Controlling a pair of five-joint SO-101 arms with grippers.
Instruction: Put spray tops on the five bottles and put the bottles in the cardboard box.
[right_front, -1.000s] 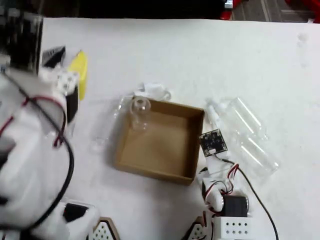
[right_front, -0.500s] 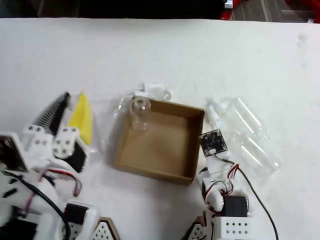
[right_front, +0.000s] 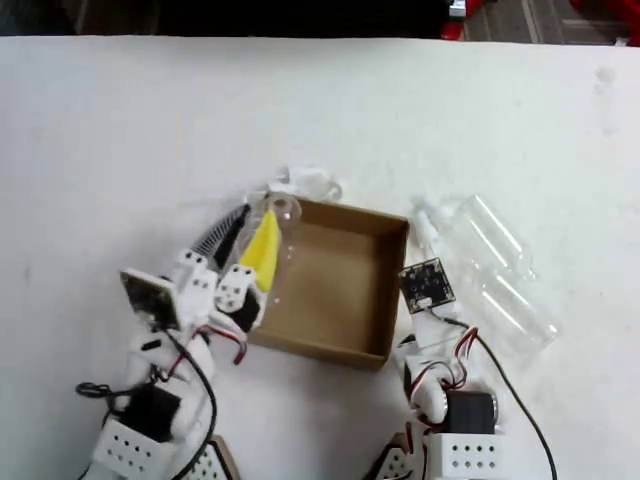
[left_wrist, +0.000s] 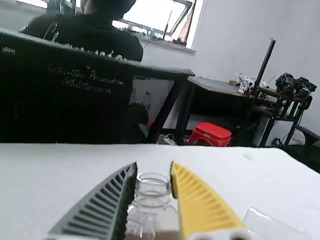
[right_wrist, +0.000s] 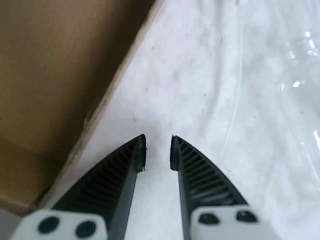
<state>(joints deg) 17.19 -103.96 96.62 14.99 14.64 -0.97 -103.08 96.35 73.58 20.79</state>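
The open cardboard box (right_front: 392, 290) sits mid-table. A clear uncapped bottle (right_front: 283, 212) stands upright at its far left corner. My left gripper (right_front: 258, 212) is open, with its black finger (left_wrist: 107, 205) and yellow finger (left_wrist: 197, 205) close on either side of the bottle neck (left_wrist: 152, 189). Two more clear bottles (right_front: 490, 238) (right_front: 518, 308) lie right of the box, one with a white spray top (right_front: 425, 215). My right gripper (right_wrist: 158, 146) is slightly open and holds nothing. It hovers over the table between the box wall (right_wrist: 60, 75) and a lying bottle (right_wrist: 295, 65).
A loose white spray top (right_front: 305, 182) lies just behind the box's far left corner. The right arm's base (right_front: 455, 430) and its wires are at the near edge, and the left arm's base (right_front: 135, 440) is at the near left. The far half of the table is bare white.
The left arm has swung from the table's left side over to the box, bringing its fingers round the standing bottle's neck. The right arm, the box and the bottles have not moved.
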